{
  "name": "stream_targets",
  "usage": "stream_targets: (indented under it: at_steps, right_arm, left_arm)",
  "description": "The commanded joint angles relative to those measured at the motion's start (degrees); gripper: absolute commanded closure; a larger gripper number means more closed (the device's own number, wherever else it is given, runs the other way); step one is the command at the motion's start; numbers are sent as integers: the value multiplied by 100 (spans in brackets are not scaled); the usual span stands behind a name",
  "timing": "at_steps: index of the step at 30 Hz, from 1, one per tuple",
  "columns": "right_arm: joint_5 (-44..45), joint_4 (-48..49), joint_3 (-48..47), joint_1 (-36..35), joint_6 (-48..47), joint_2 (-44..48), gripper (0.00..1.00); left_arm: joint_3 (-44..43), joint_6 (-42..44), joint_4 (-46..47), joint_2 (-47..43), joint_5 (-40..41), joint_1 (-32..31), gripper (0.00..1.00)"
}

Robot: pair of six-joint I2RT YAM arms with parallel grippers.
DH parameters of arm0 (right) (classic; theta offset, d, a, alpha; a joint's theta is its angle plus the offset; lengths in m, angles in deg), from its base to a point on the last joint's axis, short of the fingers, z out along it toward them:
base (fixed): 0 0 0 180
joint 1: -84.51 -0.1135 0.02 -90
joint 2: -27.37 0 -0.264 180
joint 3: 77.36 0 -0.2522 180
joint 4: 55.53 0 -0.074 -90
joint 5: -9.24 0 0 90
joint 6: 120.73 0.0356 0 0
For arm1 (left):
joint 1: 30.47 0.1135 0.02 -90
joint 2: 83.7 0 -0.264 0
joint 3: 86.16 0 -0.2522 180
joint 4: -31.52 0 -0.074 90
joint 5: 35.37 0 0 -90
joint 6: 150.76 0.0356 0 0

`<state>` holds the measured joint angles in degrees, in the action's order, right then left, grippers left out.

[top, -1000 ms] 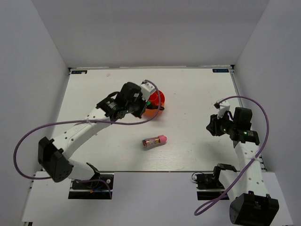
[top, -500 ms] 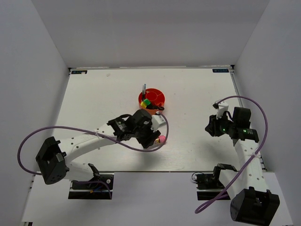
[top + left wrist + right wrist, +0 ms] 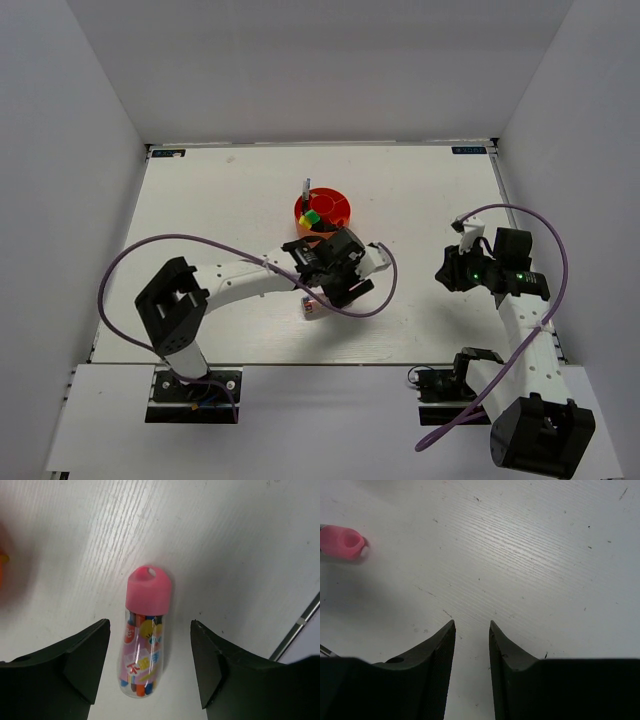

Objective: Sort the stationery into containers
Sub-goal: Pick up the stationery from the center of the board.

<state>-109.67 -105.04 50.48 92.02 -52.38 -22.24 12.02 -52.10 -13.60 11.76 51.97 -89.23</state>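
The clear pink-capped tube [image 3: 144, 652] lies flat on the white counter [image 3: 200, 220], straight below the gap of the left tool [image 3: 148, 630]. That tool is spread wide. Its two black fingers [image 3: 80, 662] stand one on each side of the tube, with bare counter showing between each finger and the tube, so it has hold of nothing. In the left wrist view the tube runs lengthwise down the middle of the gap. Its pink cap [image 3: 148, 589] points away from the wrist, just past the fingertips, and its clear body reaches back toward the wrist. Bright contents and a printed label show through the body.

From above, the left arm reaches across the middle of the counter, and most of the tube is hidden under the tool there. The orange-red organiser [image 3: 340, 207] sits near the left tool, just past it on the far side from the arm bases. In the wrist view it appears only as an orange blur at the left edge. A green-capped marker [image 3: 314, 214] and a yellow-capped marker [image 3: 309, 221] stand in the organiser, and a thin pen [image 3: 306, 190] rises upright at its rim.

The right tool [image 3: 472, 630] hangs well apart from the tube, off to the right side of the counter. Its fingers are only a narrow gap apart, with bare counter seen between them and nothing held. The pink cap shows ahead and to the left of this tool in its wrist view.
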Motion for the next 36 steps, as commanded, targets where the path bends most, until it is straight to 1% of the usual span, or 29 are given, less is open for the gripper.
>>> stream_targets:
  at_steps: [1, 5, 14, 17, 26, 29, 30, 31, 36]
  right_arm:
    - [-124, -11, -46, 31, -94, -5, 63]
    - [-89, -11, -46, 23, -94, -5, 63]
    - [-106, -20, -46, 31, -111, -5, 63]
    - [-89, -20, -54, 32, -111, 12, 65]
    - [-106, -38, -63, 49, -103, 30, 65]
    - [-133, -46, -63, 58, -94, 38, 65]
    - [-124, -38, -54, 67, -103, 39, 65]
    - [-124, -38, -54, 67, -94, 30, 65]
    - [-133, -46, -54, 93, -94, 39, 65]
  left_arm:
    - [-410, 250, -134, 130, 116, -30, 24]
    - [-578, 320, -283, 464, 134, -30, 24]
    - [-525, 302, -354, 737, 72, -56, 24]
    - [-542, 285, -380, 860, 64, -48, 24]
    - [-551, 241, -266, 1185, 169, -56, 29]
    - [-542, 241, -231, 1238, 186, -56, 32]
    - [-534, 232, -231, 1282, 204, -56, 35]
    - [-560, 232, -222, 1300, 204, -56, 35]
    - [-569, 232, -275, 1370, 204, -48, 50]
